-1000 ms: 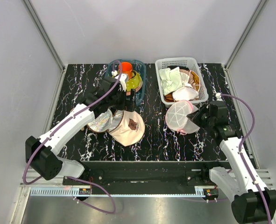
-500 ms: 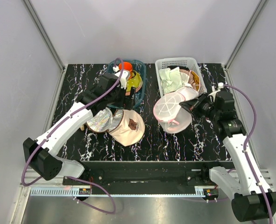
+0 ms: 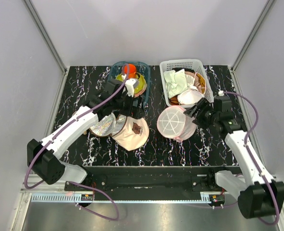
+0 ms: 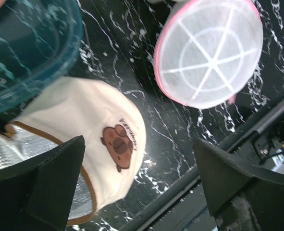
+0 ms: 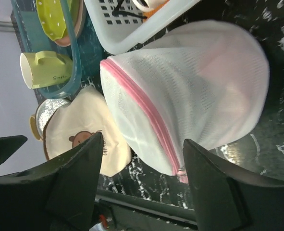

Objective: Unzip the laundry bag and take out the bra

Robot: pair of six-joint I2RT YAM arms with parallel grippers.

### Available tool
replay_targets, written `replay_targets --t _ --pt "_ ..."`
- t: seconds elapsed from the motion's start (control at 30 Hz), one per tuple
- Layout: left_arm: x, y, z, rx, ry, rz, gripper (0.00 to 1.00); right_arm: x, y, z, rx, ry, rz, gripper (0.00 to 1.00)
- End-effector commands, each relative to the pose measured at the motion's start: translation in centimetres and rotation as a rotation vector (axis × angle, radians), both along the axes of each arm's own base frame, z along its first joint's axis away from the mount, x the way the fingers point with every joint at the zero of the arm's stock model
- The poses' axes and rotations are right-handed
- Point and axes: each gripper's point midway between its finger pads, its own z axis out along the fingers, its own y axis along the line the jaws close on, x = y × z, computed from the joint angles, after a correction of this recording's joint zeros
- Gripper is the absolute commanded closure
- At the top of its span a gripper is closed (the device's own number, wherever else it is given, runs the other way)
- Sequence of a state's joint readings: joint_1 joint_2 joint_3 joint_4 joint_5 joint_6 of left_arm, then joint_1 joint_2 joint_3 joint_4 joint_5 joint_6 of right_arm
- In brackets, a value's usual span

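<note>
The laundry bag [image 3: 174,122] is a round white mesh case with a pink rim and white spoke ribs. It rests on the black marble table right of centre, ribbed face up, and also shows in the left wrist view [image 4: 209,53]. My right gripper [image 3: 194,113] stands open at the bag's right edge, its fingers on either side of the pink zipper rim [image 5: 142,110] without gripping it. The bra is hidden; only a faint pink shade shows through the mesh [image 5: 228,53]. My left gripper [image 3: 128,105] hangs open above the beige cap [image 4: 98,130], holding nothing.
A white basket [image 3: 205,82] with a pale green cloth and a white domed item stands behind the bag. A teal bin [image 3: 144,91] of cups and dishes is at the back centre. A shiny silver round item [image 3: 102,126] lies beside the cap. The table's front edge [image 4: 199,173] runs close by.
My right gripper has opened and let go of the bag. The bag has swung left from a tilted lift and now lies on the table, ribbed face up. The left arm barely shifted.
</note>
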State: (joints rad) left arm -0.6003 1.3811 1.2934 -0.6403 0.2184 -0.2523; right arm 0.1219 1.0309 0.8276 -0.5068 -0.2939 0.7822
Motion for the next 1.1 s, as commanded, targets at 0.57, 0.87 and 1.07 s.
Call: replay_targets --t 0.57,0.87,1.07 --pt "-0.2 -5.1 -1.2 -0.162 0.133 -0.033 0.01 -1.8 3.2 -3.0 0.034 -0.055 0.216 0.39" --pt "-0.4 -5.1 -1.7 -0.17 0.162 -0.004 0.01 -0.9 5.0 0.2 0.136 -0.109 0.216 1.0" --pt "-0.1 -3.1 -2.7 -0.06 0.143 0.031 0.01 -1.8 7.8 7.1 0.401 -0.225 0.309 1.0"
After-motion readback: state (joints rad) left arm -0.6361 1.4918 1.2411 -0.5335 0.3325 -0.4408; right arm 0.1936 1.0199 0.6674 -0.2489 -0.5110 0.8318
